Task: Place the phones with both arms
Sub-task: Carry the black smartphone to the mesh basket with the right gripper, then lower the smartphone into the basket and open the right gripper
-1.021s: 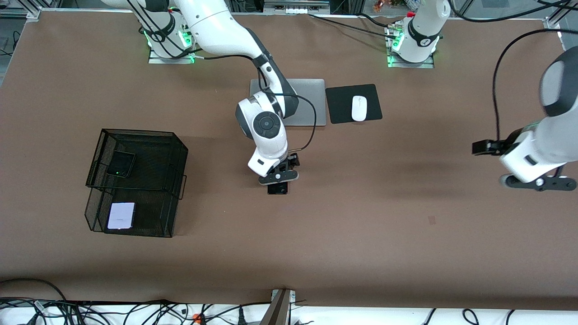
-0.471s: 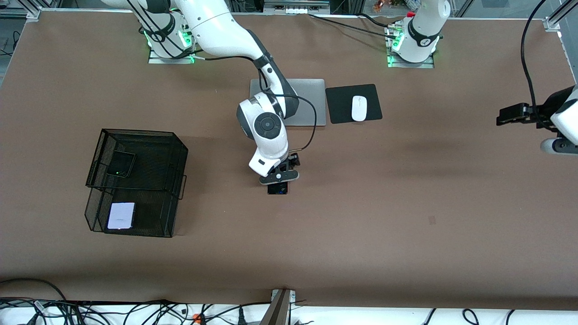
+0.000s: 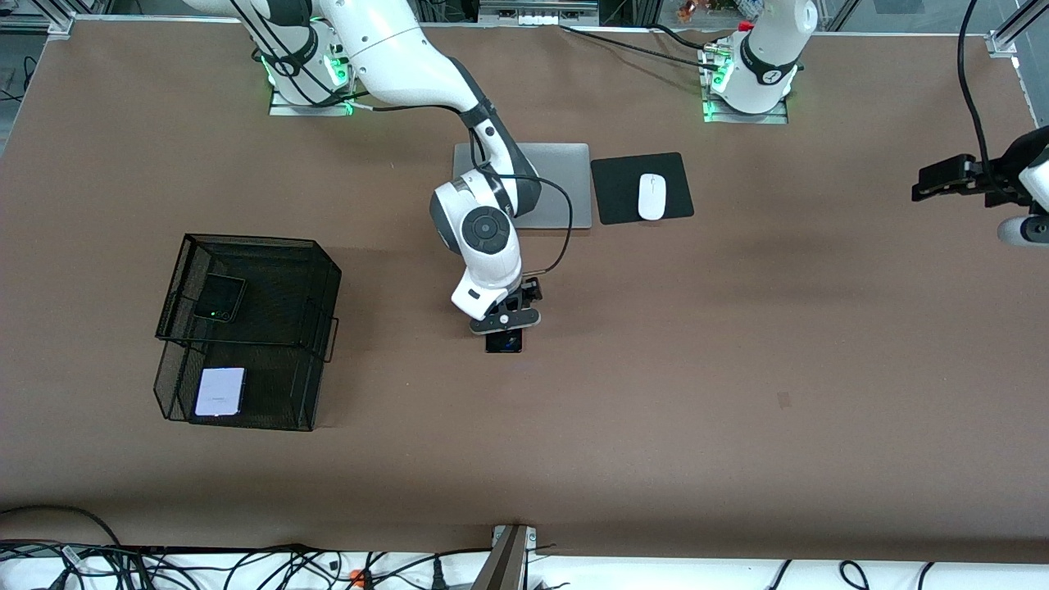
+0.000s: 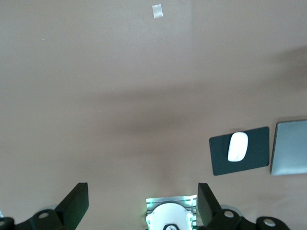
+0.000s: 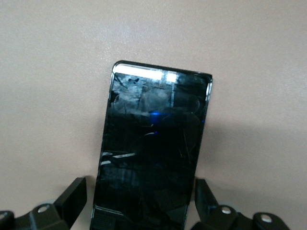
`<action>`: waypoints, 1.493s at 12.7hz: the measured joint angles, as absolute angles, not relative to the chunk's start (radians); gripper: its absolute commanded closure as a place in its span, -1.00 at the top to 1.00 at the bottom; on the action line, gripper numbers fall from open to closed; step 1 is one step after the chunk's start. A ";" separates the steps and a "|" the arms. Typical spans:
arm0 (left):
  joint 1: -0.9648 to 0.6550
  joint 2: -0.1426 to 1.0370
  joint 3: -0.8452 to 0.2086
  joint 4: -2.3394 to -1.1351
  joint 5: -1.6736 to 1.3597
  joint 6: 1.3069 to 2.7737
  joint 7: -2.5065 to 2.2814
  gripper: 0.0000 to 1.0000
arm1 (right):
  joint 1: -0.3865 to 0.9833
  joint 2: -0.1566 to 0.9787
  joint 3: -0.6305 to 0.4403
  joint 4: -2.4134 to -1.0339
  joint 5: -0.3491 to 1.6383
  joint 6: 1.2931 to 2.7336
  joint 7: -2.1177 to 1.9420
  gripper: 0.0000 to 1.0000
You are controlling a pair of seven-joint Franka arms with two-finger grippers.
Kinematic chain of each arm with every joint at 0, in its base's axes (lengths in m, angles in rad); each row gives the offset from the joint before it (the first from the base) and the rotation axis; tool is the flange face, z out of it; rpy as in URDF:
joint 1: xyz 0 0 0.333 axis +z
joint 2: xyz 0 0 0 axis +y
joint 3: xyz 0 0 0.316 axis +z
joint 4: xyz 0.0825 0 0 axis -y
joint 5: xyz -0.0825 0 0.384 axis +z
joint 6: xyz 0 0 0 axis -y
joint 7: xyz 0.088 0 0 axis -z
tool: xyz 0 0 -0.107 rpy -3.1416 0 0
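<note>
The slim black phone (image 3: 503, 342) lies flat on the bare counter (image 3: 656, 369) near its middle, nearer the front camera than the laptop (image 3: 565, 184). In the right wrist view the phone (image 5: 153, 143) fills the space between the two fingers (image 5: 72, 196), glossy face up with reflections on it; the fingers stand apart on either side of its long edges, and whether they touch those edges cannot be told. The right gripper (image 3: 505, 321) is low over the end of the phone that lies toward the laptop, its arm reaching out from the base at the right arm's end of the counter.

The small black phone (image 3: 220, 298) lies in the upper tier of the black mesh tray (image 3: 324, 283), a green dot lit on it. The pale phone (image 3: 220, 392) lies in the lower tier, nearer the front camera. The tray stands toward the right arm's end, well apart from the slim phone.

The laptop is shut, partly covered by the right arm. Just beside it, toward the left arm's end, is a black mouse pad (image 3: 623, 192) with a white mouse (image 3: 651, 197) on it.

The left gripper (image 3: 1024, 213) waits high over the left arm's end of the counter, at the edge of the front view. In its wrist view the fingers (image 4: 76, 203) are wide apart with nothing between them, looking down on bare counter, the mouse (image 4: 238, 146), the pad (image 4: 256, 151) and the laptop's edge (image 4: 290, 146)
</note>
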State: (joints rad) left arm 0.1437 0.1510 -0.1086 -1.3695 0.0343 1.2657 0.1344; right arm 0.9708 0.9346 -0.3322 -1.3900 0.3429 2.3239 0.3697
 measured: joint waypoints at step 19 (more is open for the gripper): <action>0.063 0.088 -0.026 -1.464 0.034 1.276 0.167 1.00 | 0.962 0.634 -0.880 -1.404 0.334 1.782 0.073 -1.00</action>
State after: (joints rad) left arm 0.0632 0.0877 -0.0264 -1.4638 0.0343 1.2761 0.1667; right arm 0.9617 0.6339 -0.8799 -1.4045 0.3344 1.7825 0.0725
